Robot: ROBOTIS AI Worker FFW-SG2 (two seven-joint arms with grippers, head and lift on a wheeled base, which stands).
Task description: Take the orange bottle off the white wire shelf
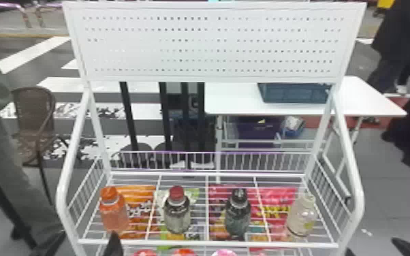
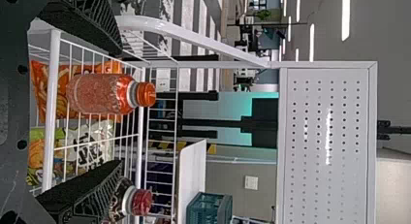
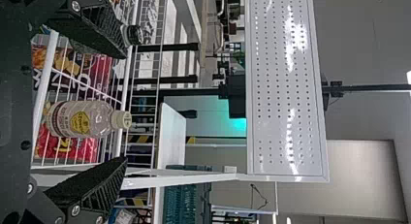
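Our left gripper (image 1: 89, 235) is open, its 2 black fingers (image 2: 85, 192) standing wide apart, near the front edge of the white wire shelf (image 1: 167, 242). We see the orange bottle (image 1: 114, 212) upright on this shelf, at its left end, with the orange cap on. From our left wrist view, the bottle appears ahead, in the space between the 2 fingers.

To the right of it, we see 3 more bottles standing in a row: the red-capped bottle (image 1: 177, 212), then the black-capped bottle (image 1: 238, 214), then the pale-capped bottle (image 1: 302, 216) at the right end. Through the wires we can see colourful snack bags (image 1: 141, 223).

Our right gripper (image 1: 369, 244) is also open, and it is near the right front corner of the shelf. Behind the shelf, we have a white table (image 1: 235, 102) with a blue-green crate (image 1: 294, 93).
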